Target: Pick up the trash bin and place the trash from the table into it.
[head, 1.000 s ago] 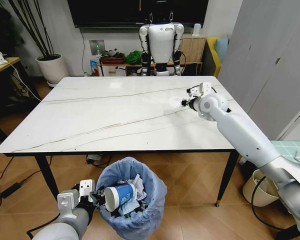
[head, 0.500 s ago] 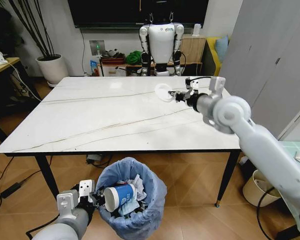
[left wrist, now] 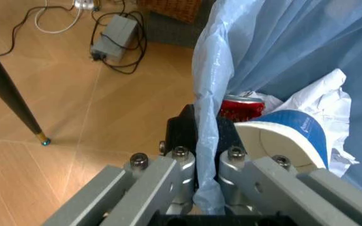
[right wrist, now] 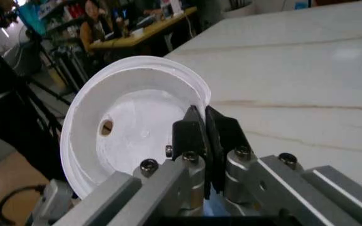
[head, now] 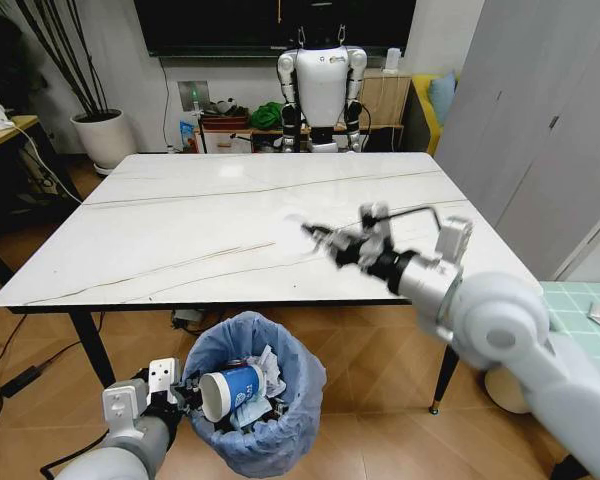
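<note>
one item of the trash remains outside the trash bin (head: 257, 400), judging by what is visible: the white round lid (right wrist: 134, 122), pinched at its rim between the closed fingers of the right gripper (head: 320, 235). that gripper holds the lid in the air above the near part of the table (head: 180, 220), on the robot's right side, not yet over the bin. the marble top shows no other litter. the bin stands below the near table edge, its blue liner (left wrist: 275, 47) clamped at the rim by the left gripper (left wrist: 206, 160), fingers closed on the plastic. inside lie the blue-white paper cup (head: 230, 390), white tissues (left wrist: 316, 94) and a red piece (left wrist: 241, 107). assessment: task nearly complete; the lid has yet to be carried to the bin opening and let go.
</note>
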`<state>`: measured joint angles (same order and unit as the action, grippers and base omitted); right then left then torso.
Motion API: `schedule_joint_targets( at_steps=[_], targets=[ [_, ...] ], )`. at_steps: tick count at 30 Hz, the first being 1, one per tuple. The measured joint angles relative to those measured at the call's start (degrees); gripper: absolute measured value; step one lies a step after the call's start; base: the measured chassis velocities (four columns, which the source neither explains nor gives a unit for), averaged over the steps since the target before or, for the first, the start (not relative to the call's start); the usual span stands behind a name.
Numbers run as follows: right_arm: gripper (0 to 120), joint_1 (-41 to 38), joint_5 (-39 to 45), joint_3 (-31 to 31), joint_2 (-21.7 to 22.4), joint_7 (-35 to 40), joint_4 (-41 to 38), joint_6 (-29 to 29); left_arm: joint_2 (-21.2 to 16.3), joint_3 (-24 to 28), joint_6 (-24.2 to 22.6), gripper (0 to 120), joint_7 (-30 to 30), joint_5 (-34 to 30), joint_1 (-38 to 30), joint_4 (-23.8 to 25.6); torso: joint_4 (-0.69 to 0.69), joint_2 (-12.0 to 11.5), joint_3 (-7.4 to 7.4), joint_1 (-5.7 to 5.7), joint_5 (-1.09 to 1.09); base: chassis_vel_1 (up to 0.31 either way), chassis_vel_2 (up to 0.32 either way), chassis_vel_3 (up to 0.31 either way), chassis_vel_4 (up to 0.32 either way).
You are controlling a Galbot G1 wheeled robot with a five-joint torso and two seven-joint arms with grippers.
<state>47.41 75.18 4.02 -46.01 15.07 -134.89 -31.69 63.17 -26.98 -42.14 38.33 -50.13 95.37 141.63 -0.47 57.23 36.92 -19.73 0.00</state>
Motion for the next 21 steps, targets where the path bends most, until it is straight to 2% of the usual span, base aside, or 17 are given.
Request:
schedule_joint_targets(
  at_steps=[6, 7, 16, 21],
  targets=[
    [0, 5.66, -4.45, -1.69, 1.66, -2.38, -1.24, -0.66, -0.03, 0.43, 0.00, 0, 0.03, -0.02, -0.50, -0.53, -0.03, 0.00, 0.00, 0.00, 0.00, 0.000, 0.000, 0.000, 0.000],
    [0, 7.05, -6.97, -3.90, 2.46, -3.39, -1.65, -0.75, 0.01, 0.79, 0.00, 0, 0.04, -0.02, -0.90, -0.78, -0.02, 0.00, 0.00, 0.00, 0.00, 0.000, 0.000, 0.000, 0.000],
    [0, 3.67, -8.91, -15.92, 1.47, 0.81, -1.84, -1.09, 0.11, 2.04, 0.00, 0, 0.18, -0.02, -2.05, -1.66, -0.01, -0.01, 0.00, 0.00, 0.00, 0.000, 0.000, 0.000, 0.000],
    [0, 2.76, -9.27, -17.90, 0.99, 2.80, -0.92, -1.66, 0.18, 2.97, 0.00, 0, 0.45, -0.05, -2.85, -2.24, -0.01, -0.01, 0.01, 0.00, 0.00, 0.000, 0.000, 0.000, 0.000]
  ],
)
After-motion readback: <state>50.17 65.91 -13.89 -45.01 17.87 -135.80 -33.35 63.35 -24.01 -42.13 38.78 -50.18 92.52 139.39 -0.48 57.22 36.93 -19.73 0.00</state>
